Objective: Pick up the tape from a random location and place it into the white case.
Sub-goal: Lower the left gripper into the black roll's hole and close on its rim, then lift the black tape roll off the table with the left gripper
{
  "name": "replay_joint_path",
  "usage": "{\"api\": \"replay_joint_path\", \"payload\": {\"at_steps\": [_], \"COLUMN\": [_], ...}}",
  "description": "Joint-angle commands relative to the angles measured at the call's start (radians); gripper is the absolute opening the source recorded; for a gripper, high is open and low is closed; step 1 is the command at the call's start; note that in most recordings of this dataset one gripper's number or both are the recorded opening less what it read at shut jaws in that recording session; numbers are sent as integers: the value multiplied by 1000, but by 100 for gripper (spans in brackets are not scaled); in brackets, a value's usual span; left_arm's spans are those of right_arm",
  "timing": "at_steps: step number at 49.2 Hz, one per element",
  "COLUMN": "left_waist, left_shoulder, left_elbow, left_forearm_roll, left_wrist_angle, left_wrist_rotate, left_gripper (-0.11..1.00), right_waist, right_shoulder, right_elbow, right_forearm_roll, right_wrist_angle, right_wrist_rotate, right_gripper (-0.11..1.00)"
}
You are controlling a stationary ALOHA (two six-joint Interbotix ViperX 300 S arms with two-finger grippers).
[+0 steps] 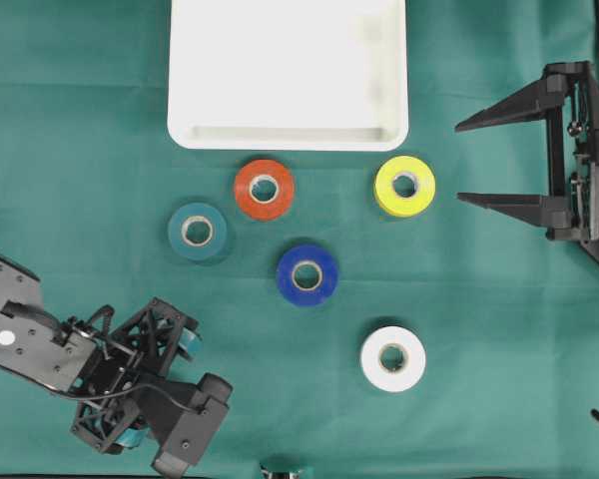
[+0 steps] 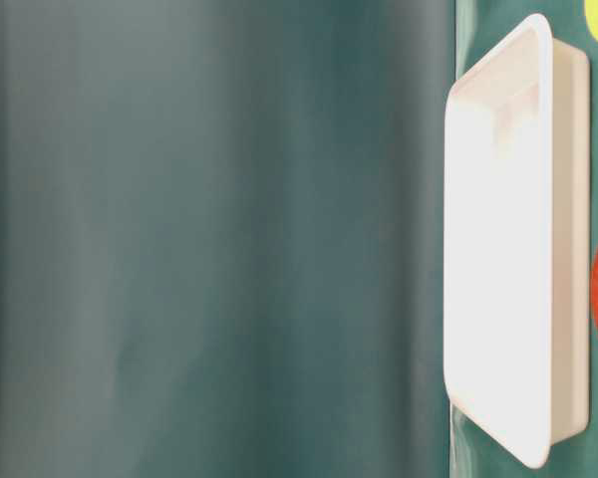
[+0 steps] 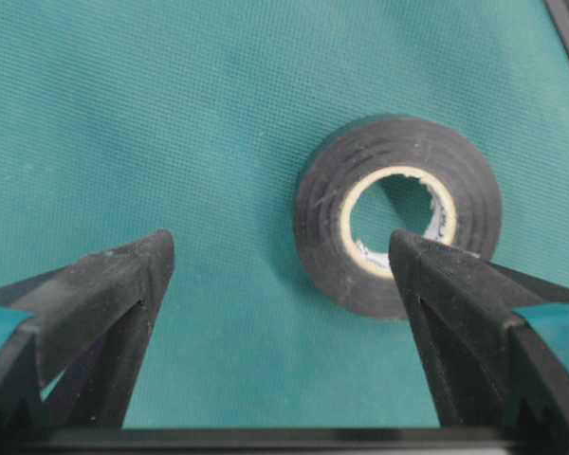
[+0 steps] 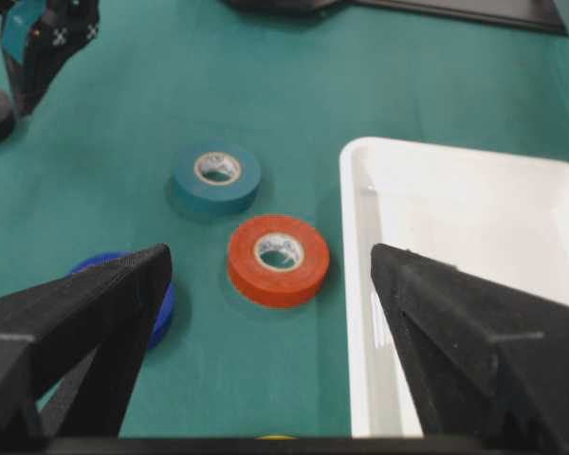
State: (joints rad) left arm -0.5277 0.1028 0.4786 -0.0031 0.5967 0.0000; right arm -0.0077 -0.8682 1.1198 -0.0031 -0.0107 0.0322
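Black tape roll [image 3: 398, 227], flat on green cloth, well apart from the white case [image 1: 288, 138], under the left gripper [image 3: 280, 261].
Left gripper: spread wide, empty, one fingertip over the roll's core. Right gripper [image 1: 474, 162]: spread wide, empty, beside the case. Risk, judged: roll off-centre between the fingers; closing may nudge it aside. Core printing unreadable; no brand legible.

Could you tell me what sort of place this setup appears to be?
Most likely a robotics lab bench for pick-and-place trials: a table under a green cloth, coloured tape rolls such as the orange roll laid out beside a white case, and an open left gripper above a black tape roll.
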Motion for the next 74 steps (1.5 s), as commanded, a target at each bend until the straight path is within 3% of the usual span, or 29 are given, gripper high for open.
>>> {"api": "replay_joint_path", "payload": {"at_steps": [1, 16, 49, 54, 64, 74], "left_waist": [-5, -5, -5, -5, -5, -8], "left_shoulder": [2, 57, 78, 78, 78, 80], "left_elbow": [-8, 32, 23, 14, 3, -2], "left_forearm_roll": [2, 2, 3, 2, 0, 0], "left_wrist_angle": [-26, -115, -114, -104, -101, -103], "left_wrist_rotate": [6, 14, 49, 49, 49, 48], "left_gripper": [98, 98, 96, 79, 22, 19], "right_waist": [-2, -2, -2, -2, -2, -2], "right_shoulder": [5, 6, 6, 6, 6, 8], "right_elbow": [-25, -25, -28, -26, -26, -26], "right_forearm_roll": [2, 2, 0, 0, 0, 0], "right_wrist_angle": [-3, -2, 2, 2, 2, 8], "right_wrist_rotate": [3, 3, 3, 3, 3, 3], "right_gripper": [92, 92, 92, 92, 92, 92]}}
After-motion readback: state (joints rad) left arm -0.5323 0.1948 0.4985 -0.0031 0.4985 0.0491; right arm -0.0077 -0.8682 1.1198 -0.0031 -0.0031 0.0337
